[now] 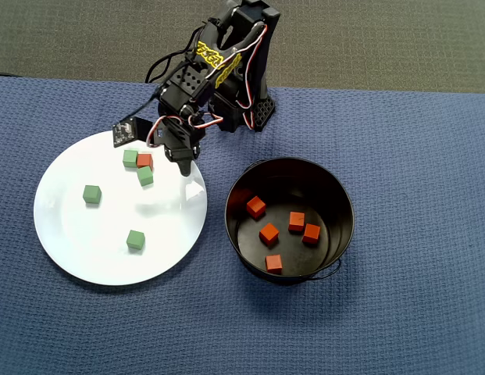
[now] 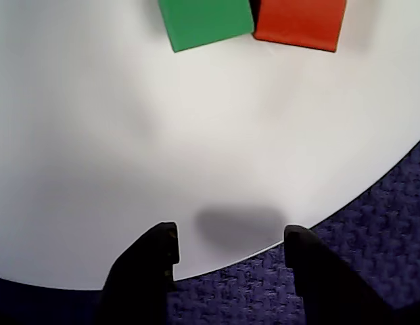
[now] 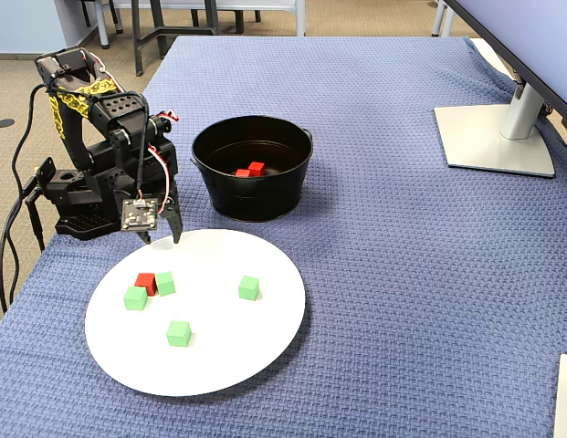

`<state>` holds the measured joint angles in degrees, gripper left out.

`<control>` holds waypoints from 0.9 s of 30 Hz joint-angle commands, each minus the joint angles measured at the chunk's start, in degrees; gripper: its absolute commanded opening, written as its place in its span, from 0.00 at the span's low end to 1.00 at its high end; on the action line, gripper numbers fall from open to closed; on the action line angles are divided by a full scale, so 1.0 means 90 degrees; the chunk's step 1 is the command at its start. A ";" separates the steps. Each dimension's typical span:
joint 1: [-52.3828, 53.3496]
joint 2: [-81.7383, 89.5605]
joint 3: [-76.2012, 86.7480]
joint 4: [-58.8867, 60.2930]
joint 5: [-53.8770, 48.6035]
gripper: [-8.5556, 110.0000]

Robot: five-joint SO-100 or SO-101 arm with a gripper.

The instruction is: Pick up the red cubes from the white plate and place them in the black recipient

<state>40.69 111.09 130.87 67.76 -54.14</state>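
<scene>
One red cube (image 1: 144,160) lies on the white plate (image 1: 78,234), wedged between two green cubes. My gripper (image 1: 180,160) hangs open and empty over the plate's rim on the side nearest the arm base, a short way from that cube. In the wrist view the red cube (image 2: 301,24) sits at the top edge beside a green cube (image 2: 204,22), with the open gripper (image 2: 230,237) below over the plate (image 2: 128,135) edge. The black recipient (image 1: 341,205) stands right of the plate and holds several red cubes (image 1: 269,233). The fixed view shows the gripper (image 3: 162,235) above the plate's far rim, the red cube (image 3: 145,282) just in front.
Several green cubes (image 1: 91,194) are scattered on the plate. Blue woven cloth (image 1: 398,141) covers the table. The arm's base (image 1: 242,109) stands behind the plate. A monitor stand (image 3: 493,137) sits at the far right in the fixed view.
</scene>
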 commanded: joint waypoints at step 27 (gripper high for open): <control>0.1621 -0.1484 -0.1250 -0.1035 -0.1543 0.24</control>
<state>53.88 98.35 124.19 59.15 -66.80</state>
